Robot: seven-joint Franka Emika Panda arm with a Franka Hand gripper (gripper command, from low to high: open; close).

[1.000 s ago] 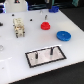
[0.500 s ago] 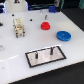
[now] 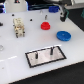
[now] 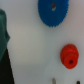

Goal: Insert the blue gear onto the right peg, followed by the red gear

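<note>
The blue gear (image 3: 63, 35) lies flat on the white table at the exterior view's right, and the wrist view also shows the blue gear (image 4: 53, 11). The smaller red gear (image 3: 46, 25) sits behind and left of it; in the wrist view the red gear (image 4: 69, 55) lies apart from the blue one. The right peg (image 3: 51, 50) stands on the black-framed plate (image 3: 59, 55) near the front. My gripper (image 3: 62, 16) hangs blurred above the table behind the blue gear, holding nothing I can see. Its jaws are too blurred to read.
The left peg (image 3: 38, 54) stands on the same plate. A pale wooden block figure (image 3: 19, 26) stands at the back left. My gripper's dark green finger shows at the left in the wrist view. Blue and dark clutter lines the far edge.
The arm appears to have drifted toward the exterior view's right, nearer the blue gear. Both gears and the plate have stayed put.
</note>
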